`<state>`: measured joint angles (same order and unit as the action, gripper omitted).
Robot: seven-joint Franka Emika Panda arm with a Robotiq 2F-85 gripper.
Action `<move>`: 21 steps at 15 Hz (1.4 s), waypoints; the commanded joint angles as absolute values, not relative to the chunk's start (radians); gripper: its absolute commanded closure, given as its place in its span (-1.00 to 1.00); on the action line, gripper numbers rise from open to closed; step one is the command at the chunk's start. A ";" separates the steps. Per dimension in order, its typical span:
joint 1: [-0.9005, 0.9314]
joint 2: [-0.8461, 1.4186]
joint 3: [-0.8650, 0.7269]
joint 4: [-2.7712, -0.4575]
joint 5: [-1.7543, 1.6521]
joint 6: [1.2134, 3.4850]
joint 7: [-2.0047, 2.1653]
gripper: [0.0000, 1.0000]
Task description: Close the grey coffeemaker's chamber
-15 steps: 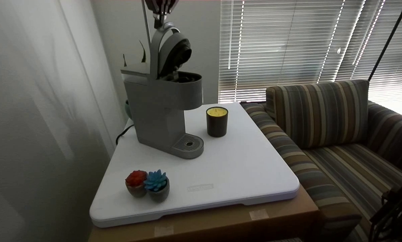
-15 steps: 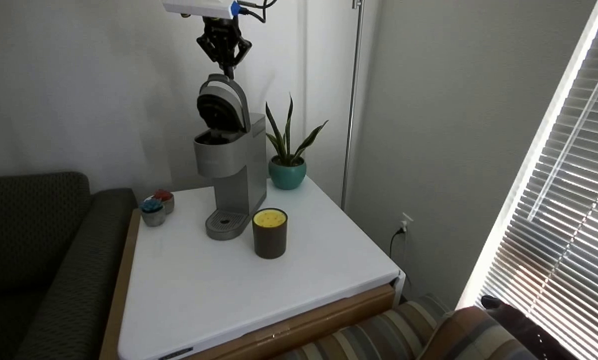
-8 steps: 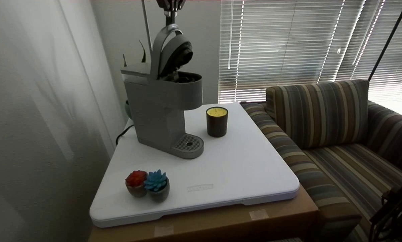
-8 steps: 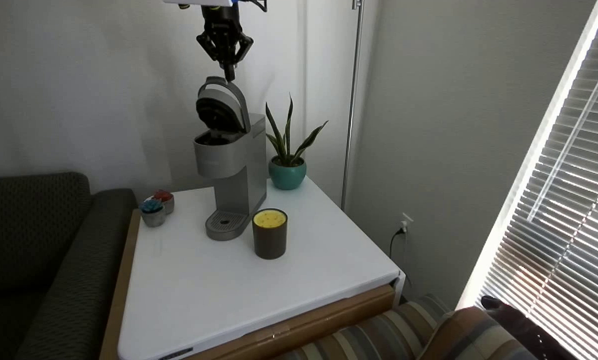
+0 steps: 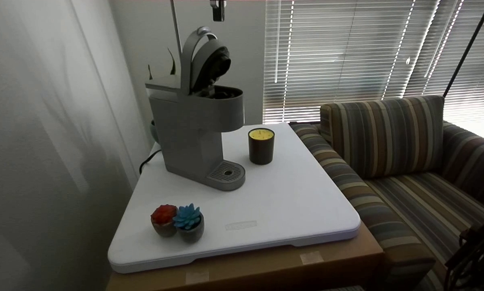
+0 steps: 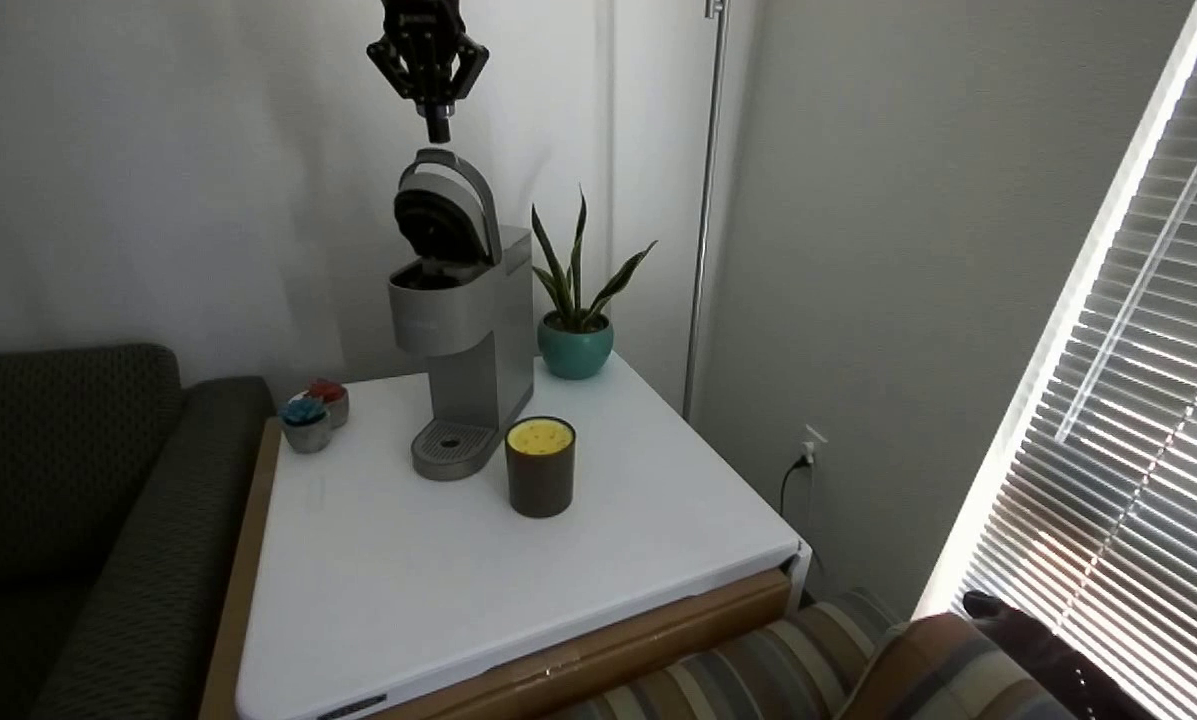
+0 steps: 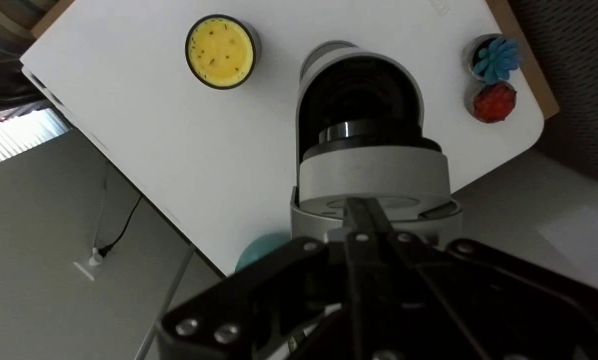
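The grey coffeemaker (image 5: 193,129) stands upright on the white table and also shows in an exterior view (image 6: 448,325). Its chamber is open: the hinged head (image 5: 204,60) is tilted up and back in both exterior views, with the dark cavity (image 5: 222,95) exposed below. A grey arched handle (image 5: 187,56) rises with the head. My gripper (image 5: 218,17) is shut and empty, fingers together, just above and apart from the handle's top. In an exterior view the fingertips (image 6: 439,132) hang over the raised head. In the wrist view the fingertips (image 7: 362,202) overlap the head's grey top (image 7: 378,167).
A dark candle cup with yellow wax (image 6: 540,480) stands beside the drip base. Two small succulents, red (image 5: 163,216) and blue (image 5: 188,220), sit near the table's edge. A teal-potted plant (image 6: 575,345) stands behind the machine, beside a metal pole (image 6: 708,220). A striped couch (image 5: 381,145) adjoins the table.
My gripper came off the handle, lifting up and shifting toward the machine's front. The head tipped slightly forward half a second ago, then settled back to its earlier tilt.
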<state>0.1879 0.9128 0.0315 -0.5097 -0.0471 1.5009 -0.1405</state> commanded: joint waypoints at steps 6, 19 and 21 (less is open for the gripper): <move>0.192 1.032 0.045 -0.338 -0.038 1.699 -0.161 0.99; 0.184 1.002 0.073 -0.455 -0.005 1.604 -0.138 0.99; 0.180 1.000 0.077 -0.458 0.000 1.551 -0.139 0.99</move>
